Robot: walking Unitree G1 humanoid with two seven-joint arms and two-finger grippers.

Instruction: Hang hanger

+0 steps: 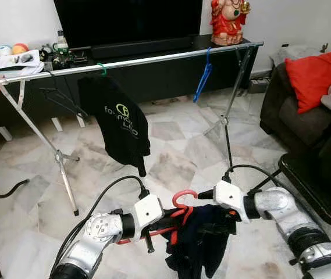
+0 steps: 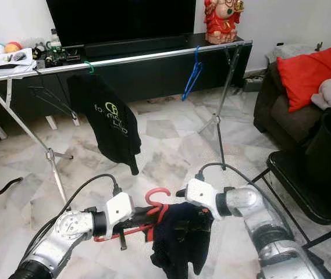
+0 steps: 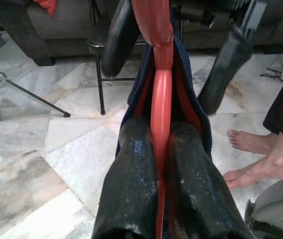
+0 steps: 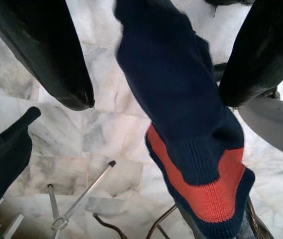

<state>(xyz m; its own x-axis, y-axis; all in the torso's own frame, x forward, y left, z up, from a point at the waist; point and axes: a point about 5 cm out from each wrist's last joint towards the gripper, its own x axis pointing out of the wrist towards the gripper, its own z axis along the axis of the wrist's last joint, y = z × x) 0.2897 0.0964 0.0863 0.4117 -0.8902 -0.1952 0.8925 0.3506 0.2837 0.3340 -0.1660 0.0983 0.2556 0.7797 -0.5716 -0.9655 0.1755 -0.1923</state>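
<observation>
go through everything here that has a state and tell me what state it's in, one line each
Left gripper: shut on the red hanger.
Right gripper: open, fingers either side of the navy garment.
Red hanger: held above the floor, not on the rail.
Navy garment: draped on the red hanger.
Black T-shirt: hanging on the rail.
Blue hanger: hanging bare on the rail.

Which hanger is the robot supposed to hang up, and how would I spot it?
Find the long silver rail before the TV cabinet, then look down to the robot's arms. The red hanger carrying a navy garment is pinched in the left hand; the rail's hangers are green, blue and black.
</observation>
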